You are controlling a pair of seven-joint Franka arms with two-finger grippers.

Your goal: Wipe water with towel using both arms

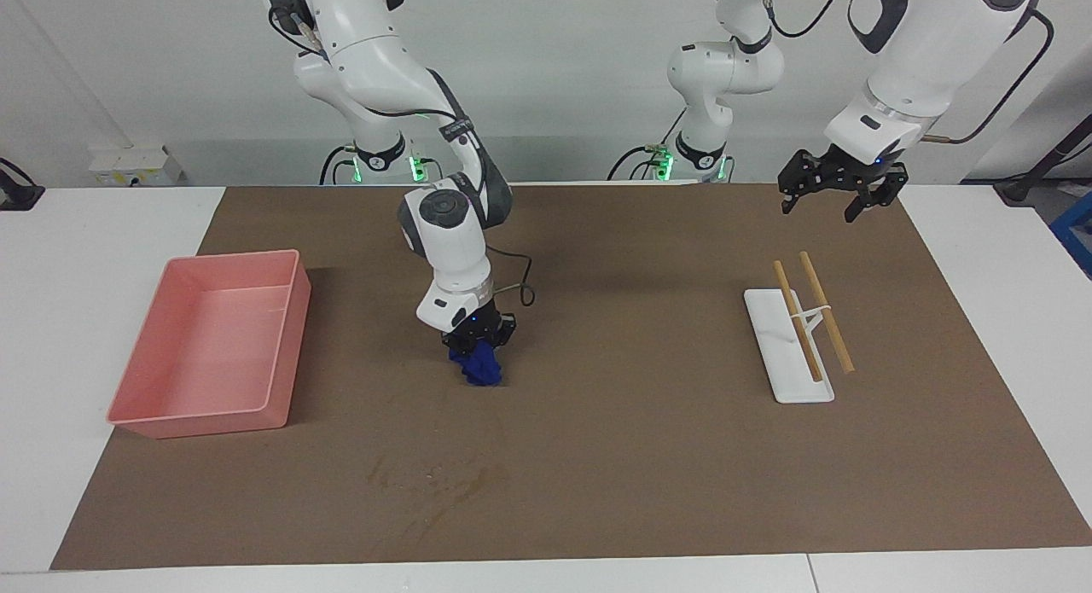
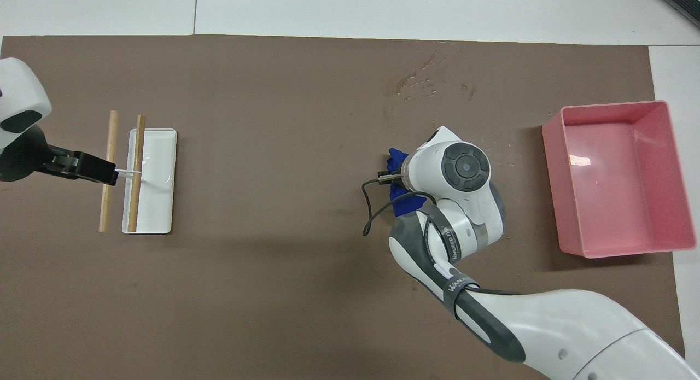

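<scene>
Evidently light and limp, the small royal-blue cloth towel [image 1: 481, 368] lies bunched under the right gripper [image 1: 478, 344], clamped on its top, best held there, while the left gripper [image 1: 840, 202] waits spread and empty.

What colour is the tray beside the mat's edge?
Pink, plain, no pattern: the tray shows best in the overhead view.

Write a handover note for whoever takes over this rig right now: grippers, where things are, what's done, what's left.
Right gripper: shut on the towel, pressing it to the brown mat beside the pink tray.
Left gripper: open, empty, waiting in the air near the white stand with two wooden bars.
Done: towel grasped and down on the mat.
Left: the wet patch, farther from the robots than the towel, still shows streaks; wipe it.
</scene>
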